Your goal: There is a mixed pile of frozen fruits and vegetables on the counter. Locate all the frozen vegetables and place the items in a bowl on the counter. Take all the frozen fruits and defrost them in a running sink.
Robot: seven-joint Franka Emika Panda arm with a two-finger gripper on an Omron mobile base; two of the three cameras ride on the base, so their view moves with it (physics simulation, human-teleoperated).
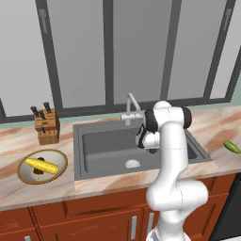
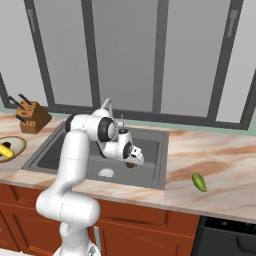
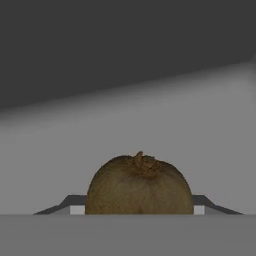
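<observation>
A small round brown ball [image 3: 139,185], one of the frozen fruits, sits between the fingers of my gripper [image 3: 137,207], which is shut on it. My gripper [image 1: 151,149] hangs over the right part of the dark grey sink [image 1: 103,148], a little above its floor; from the right I see the gripper [image 2: 131,163] and the sink [image 2: 55,150] again. The bowl [image 1: 60,158] stands on the counter [image 1: 14,193] left of the sink with the yellow corn cob [image 1: 42,165] and a dark lump [image 1: 38,172] in it. A green piece [image 1: 231,147] lies on the counter right of the sink.
A curved silver faucet [image 1: 132,106] stands behind the basin, and a round drain [image 1: 132,164] lies near its front. A wooden knife block [image 1: 46,126] stands behind the bowl. Windows run along the back wall.
</observation>
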